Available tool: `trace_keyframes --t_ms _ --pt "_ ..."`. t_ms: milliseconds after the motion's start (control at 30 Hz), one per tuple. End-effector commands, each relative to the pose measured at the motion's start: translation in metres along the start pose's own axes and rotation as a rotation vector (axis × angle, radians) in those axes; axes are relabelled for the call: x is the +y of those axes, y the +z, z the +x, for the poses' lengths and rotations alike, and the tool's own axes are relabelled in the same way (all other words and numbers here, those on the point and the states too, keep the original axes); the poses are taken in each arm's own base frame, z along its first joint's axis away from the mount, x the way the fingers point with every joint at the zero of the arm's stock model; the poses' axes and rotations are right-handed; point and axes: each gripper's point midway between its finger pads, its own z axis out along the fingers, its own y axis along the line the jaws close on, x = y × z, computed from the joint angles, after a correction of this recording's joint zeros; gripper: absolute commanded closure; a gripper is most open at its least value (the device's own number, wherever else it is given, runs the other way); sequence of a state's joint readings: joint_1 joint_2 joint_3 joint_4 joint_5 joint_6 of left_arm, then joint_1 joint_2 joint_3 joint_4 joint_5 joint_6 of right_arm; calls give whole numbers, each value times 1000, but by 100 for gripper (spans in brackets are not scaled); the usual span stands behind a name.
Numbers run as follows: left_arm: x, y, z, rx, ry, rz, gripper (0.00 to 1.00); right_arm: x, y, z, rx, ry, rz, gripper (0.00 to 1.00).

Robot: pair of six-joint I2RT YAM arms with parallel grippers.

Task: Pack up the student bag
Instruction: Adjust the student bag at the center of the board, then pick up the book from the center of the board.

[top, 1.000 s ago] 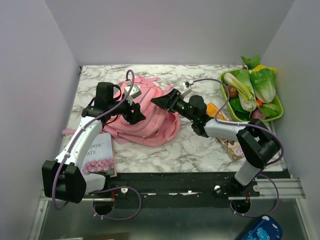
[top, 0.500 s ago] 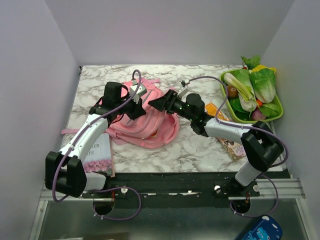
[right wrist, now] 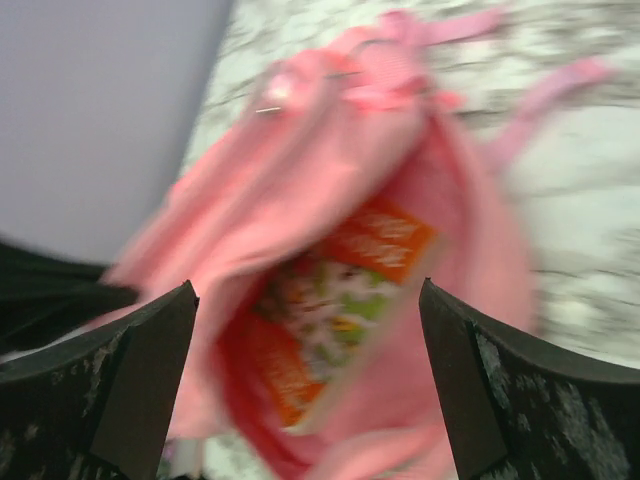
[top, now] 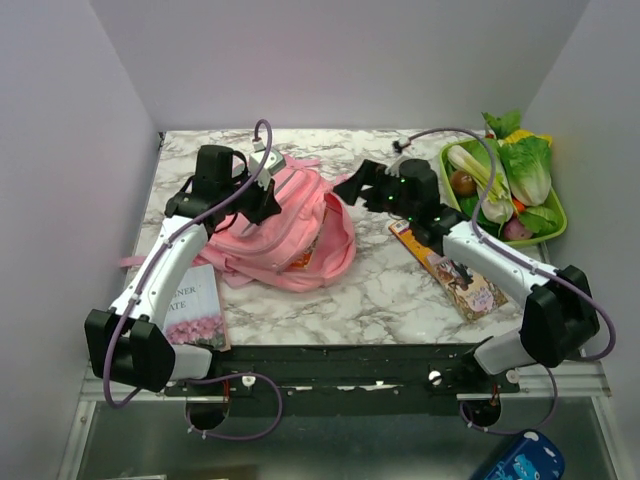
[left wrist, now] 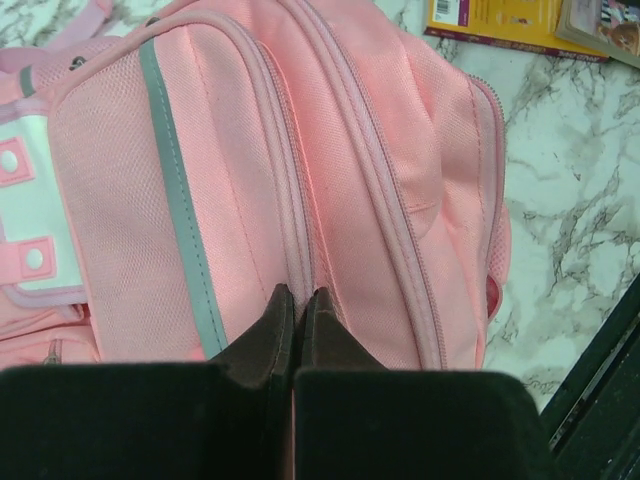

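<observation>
Pink fabric fills the left wrist view: the student bag point(left wrist: 350, 180) lies close under the left gripper point(left wrist: 295, 300), whose jaws are pressed together with their tips on a seam ridge between two zip lines. A thin pink sliver shows between the tips, but I cannot tell whether cloth is really pinched. From above, the student bag point(top: 290, 235) sits on the marble tabletop point(top: 390, 290), left of centre, with the left gripper point(top: 262, 200) at its far upper side.

The right wrist view is blurred, yet it gives me what the other two hide. The student bag point(right wrist: 330, 150) gapes toward that camera, and an orange-covered book point(right wrist: 340, 290) lies inside the mouth. The right gripper point(right wrist: 307, 290) stands wide apart and holds nothing. Overhead, the right gripper point(top: 352, 188) hangs just beside the bag's right edge.

Only the top view shows a flowered book point(top: 195, 310) near the left arm, another book point(top: 455, 272) under the right arm and a green tray point(top: 553, 225) of vegetables at far right.
</observation>
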State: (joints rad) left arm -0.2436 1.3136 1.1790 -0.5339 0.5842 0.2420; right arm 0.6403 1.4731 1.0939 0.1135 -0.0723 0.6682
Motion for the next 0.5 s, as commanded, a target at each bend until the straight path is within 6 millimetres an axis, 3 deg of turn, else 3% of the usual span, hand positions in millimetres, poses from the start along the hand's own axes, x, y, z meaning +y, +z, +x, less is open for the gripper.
trace_keyframes --t_ms 0,33,100,133,167,200,233,267,333,467 --pt "0 -30 -61 -155 103 -27 100 -109 -29 -3 40 45 236 0" --pt "-2 -32 -63 -163 104 -26 100 -130 -36 -17 9 38 319 0" --pt "-4 -36 -65 -169 104 -24 100 -150 -44 -29 11 -18 448 0" --pt "-5 -37 -67 -173 107 -25 100 -179 -53 -19 94 -85 595 0" --pt "-5 -38 -66 -171 106 -27 100 -179 -55 -40 82 -125 652 0" --pt "-5 -39 -66 -170 108 -26 100 -192 -58 -44 104 -155 739 0" --pt "-5 -40 -66 -173 109 -21 100 -227 -76 -30 180 -183 946 0" --pt "-6 -40 -65 -171 108 -19 100 -229 -73 -45 167 -189 999 0" --pt "-7 -40 -64 -170 101 -10 100 -244 -79 -34 267 -211 1087 0" --pt "-9 -39 -59 -162 93 3 100 -270 -71 -19 307 -233 1170 11"
